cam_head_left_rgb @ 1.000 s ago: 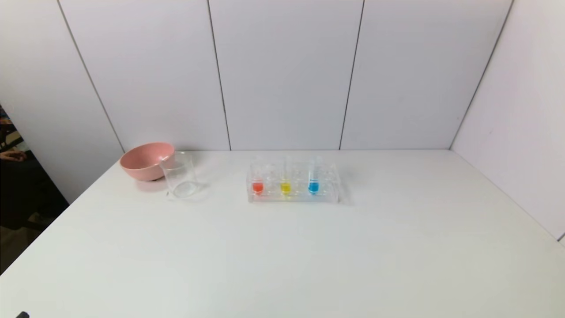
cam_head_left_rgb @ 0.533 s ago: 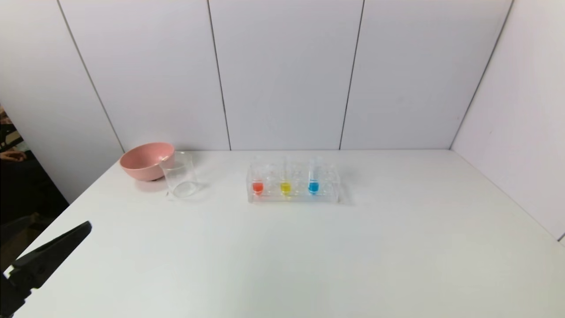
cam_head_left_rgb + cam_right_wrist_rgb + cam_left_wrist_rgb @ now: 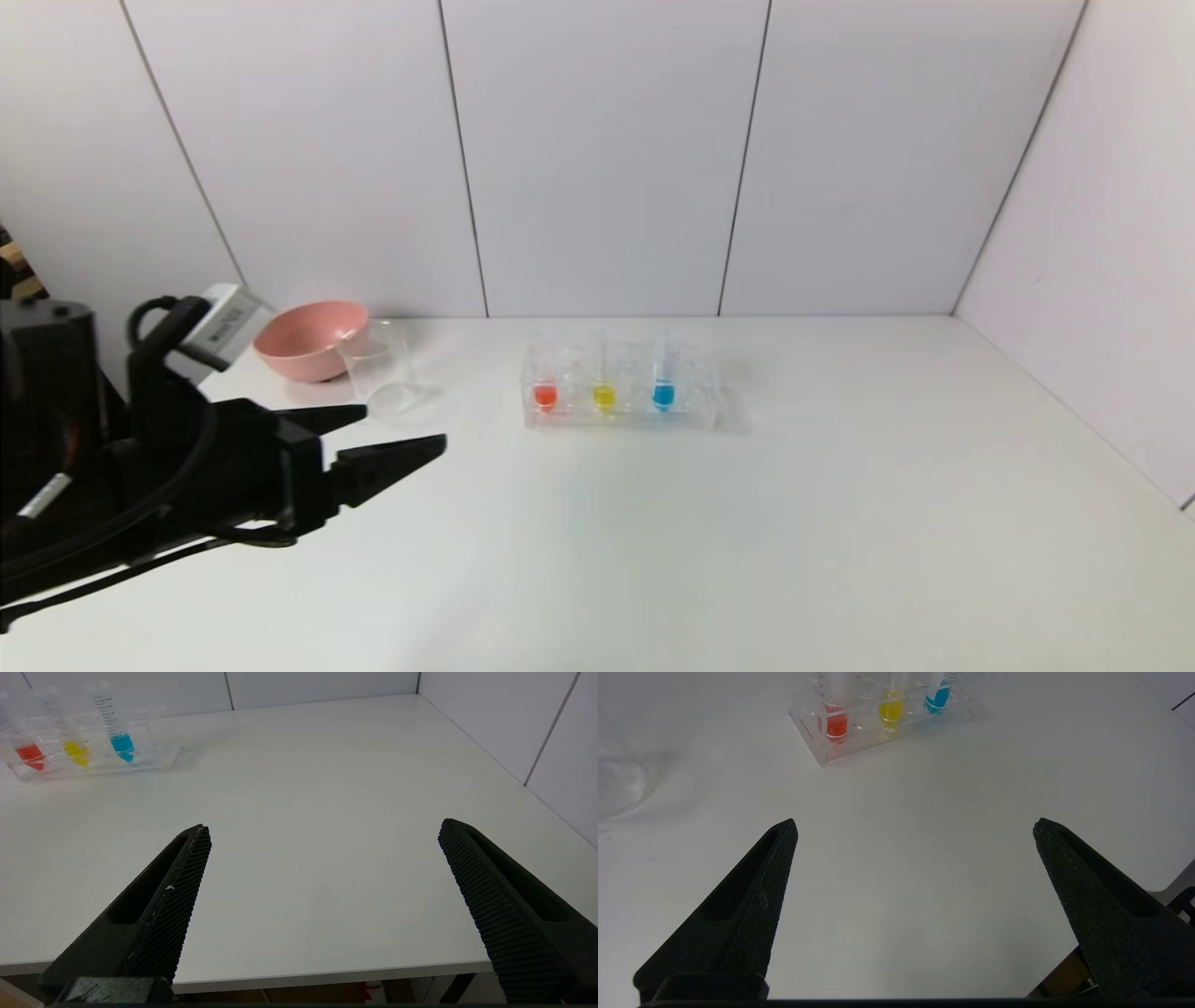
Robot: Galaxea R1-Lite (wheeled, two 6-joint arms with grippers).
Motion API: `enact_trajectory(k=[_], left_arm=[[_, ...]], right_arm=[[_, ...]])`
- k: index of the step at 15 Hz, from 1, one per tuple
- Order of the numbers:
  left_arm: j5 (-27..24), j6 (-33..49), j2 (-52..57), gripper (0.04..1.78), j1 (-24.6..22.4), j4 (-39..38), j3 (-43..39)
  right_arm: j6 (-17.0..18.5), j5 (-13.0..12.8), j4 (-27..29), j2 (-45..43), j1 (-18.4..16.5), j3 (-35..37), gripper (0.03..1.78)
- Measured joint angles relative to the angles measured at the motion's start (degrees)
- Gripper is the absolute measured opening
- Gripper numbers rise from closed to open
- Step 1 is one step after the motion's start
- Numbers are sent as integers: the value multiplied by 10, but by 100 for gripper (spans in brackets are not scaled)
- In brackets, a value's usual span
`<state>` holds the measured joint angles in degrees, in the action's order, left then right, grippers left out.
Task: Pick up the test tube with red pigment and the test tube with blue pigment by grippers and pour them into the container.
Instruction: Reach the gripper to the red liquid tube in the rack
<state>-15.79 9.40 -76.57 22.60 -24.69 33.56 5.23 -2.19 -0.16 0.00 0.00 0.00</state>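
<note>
The black left gripper (image 3: 404, 429) hovered spread-fingered near the clear glass beaker (image 3: 381, 367); the right gripper (image 3: 322, 830) gaped empty at the table edge.

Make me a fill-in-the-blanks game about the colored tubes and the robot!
1. The tube between the red one and the blue one holds ____ liquid.
2. The pink bowl sits next to a clear glass ____.
3. The left tool has its fingers ____.
4. All three tubes stand in a clear ____.

Missing words: yellow; beaker; open; rack
</note>
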Motion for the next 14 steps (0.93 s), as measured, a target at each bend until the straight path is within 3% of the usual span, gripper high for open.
enact_trajectory(k=[2,4,8,11,14], left_arm=[[123,28,-74,176,83,-3,55],[251,47,-149,176,133,-5,115],[458,64,-295,176,167,-52,219],[524,65,-378,176,164,-114,273],[527,63,-425,176,155,-135,296]], right_arm=[[0,0,0,0,0,0,177],[0,0,0,0,0,0,177],[0,0,0,0,0,0,177],[0,0,0,0,0,0,177],[0,0,0,0,0,0,177]])
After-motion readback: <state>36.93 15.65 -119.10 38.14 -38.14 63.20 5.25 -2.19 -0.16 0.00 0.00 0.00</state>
